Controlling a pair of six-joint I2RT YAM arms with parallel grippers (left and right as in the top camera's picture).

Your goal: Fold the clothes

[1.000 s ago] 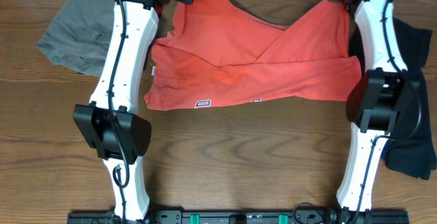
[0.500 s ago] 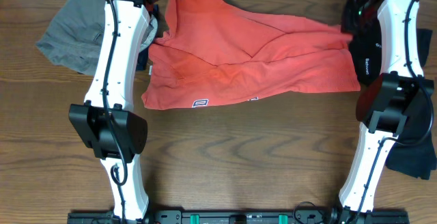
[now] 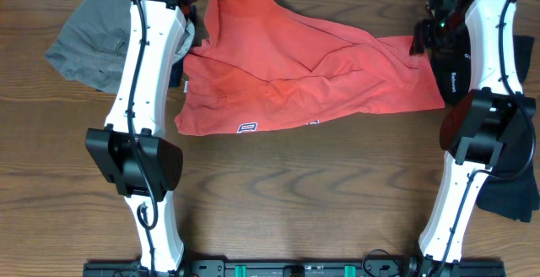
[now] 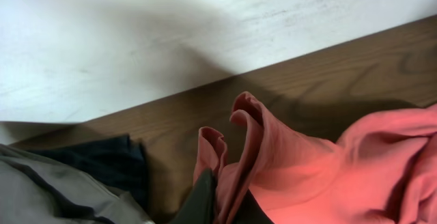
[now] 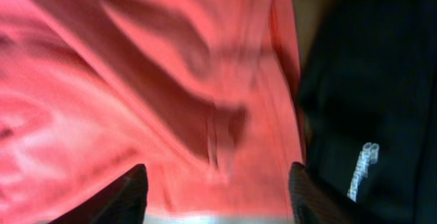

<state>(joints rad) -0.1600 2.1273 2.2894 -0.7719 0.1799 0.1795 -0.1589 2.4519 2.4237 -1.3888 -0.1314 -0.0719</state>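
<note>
your right jaws have just let go: a second ago they pinched the far right corner of the coral t-shirt (image 3: 312, 83), now they stand spread just above it and that corner has dropped flat. your left jaws stay pressed together on the far left corner (cloth bunches up between them). the shirt lies across the far middle of the counter (image 3: 295, 201), between the grey shorts (image 3: 89, 40) at left and the black shirt (image 3: 506, 176) at right. by the look of it, laying the left corner down comes next
</note>
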